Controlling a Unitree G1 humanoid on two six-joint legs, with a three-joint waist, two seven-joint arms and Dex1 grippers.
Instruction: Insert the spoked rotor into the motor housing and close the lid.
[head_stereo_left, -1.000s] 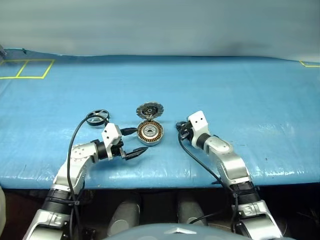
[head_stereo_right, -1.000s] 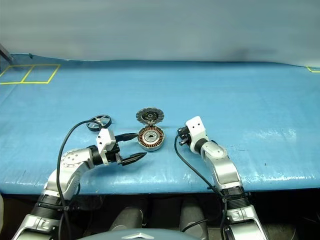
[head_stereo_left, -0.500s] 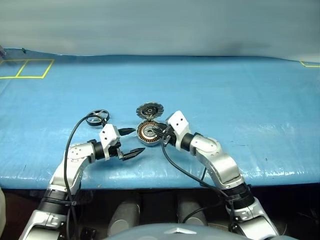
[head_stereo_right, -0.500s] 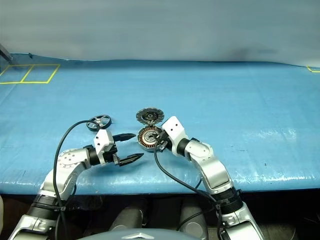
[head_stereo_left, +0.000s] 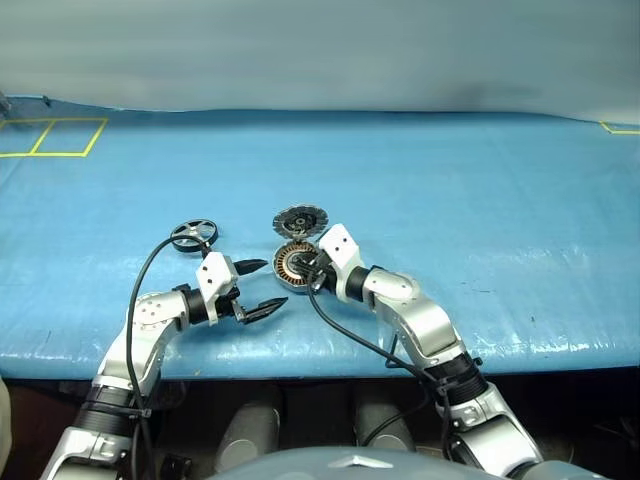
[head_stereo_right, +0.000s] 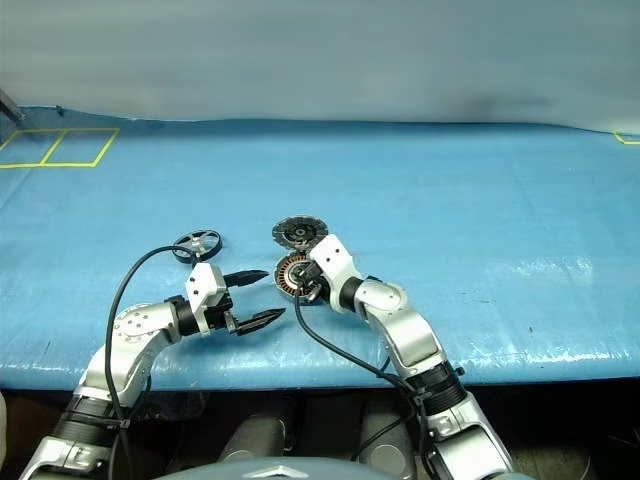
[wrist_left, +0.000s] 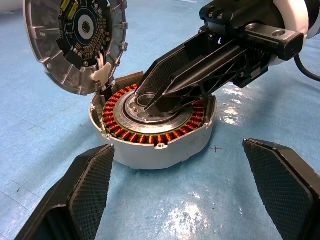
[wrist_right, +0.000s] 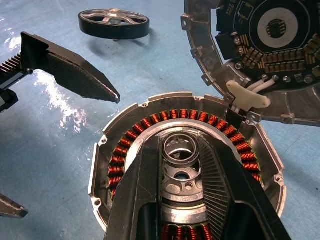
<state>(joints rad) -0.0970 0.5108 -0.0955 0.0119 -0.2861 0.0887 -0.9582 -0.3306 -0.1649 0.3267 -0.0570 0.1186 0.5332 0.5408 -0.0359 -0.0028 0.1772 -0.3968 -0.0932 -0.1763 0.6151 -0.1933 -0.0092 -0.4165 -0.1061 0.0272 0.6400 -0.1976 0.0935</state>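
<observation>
1. Across the blue table (head_stereo_left: 480, 200), open room lies all round; my wide left gripper (head_stereo_left: 262, 286) sits beside the motor housing (head_stereo_left: 292, 265), the spoked rotor (head_stereo_left: 194, 236) apart.
2. Left wrist: the lid (wrist_left: 75, 42) stands raised.
3. Right wrist: my right gripper (wrist_right: 187, 162) hangs narrowly parted, empty, over the housing's hub.

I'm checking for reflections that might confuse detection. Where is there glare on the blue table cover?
Left wrist view: bright wet-looking glare on the table cover beside the motor housing and between the tool fingers. Right wrist view: a white sheen near the left tool. Right eye view: a faint sheen toward the right edge.
</observation>
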